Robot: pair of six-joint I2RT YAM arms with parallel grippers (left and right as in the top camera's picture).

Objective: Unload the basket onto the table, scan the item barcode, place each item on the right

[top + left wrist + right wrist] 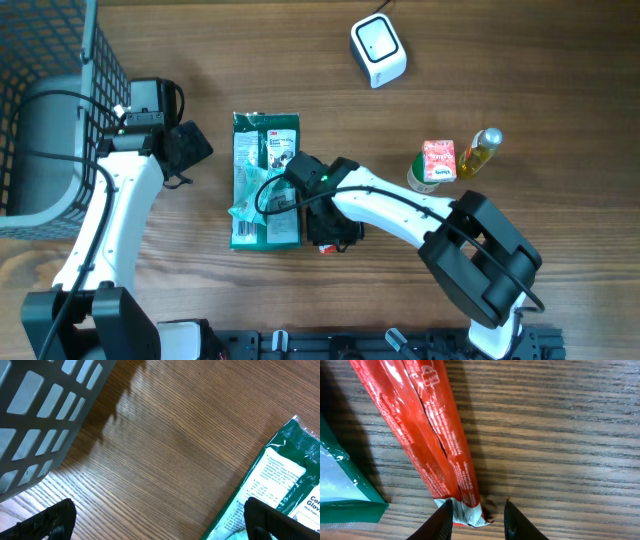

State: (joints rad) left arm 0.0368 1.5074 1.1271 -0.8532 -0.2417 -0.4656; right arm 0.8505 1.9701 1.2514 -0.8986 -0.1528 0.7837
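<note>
The right end effector (pixel 476 521) stands part-open astride the red packet's (pixel 435 435) tip, not pinching it. The left end effector (pixel 160 527) gapes wide, empty, above the surface (pixel 165 445).

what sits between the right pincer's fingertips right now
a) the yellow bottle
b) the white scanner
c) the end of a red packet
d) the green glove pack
c: the right wrist view shows the lower end of the red packet lying between the fingertips of the right pincer, with the green pack off to one side.
</note>
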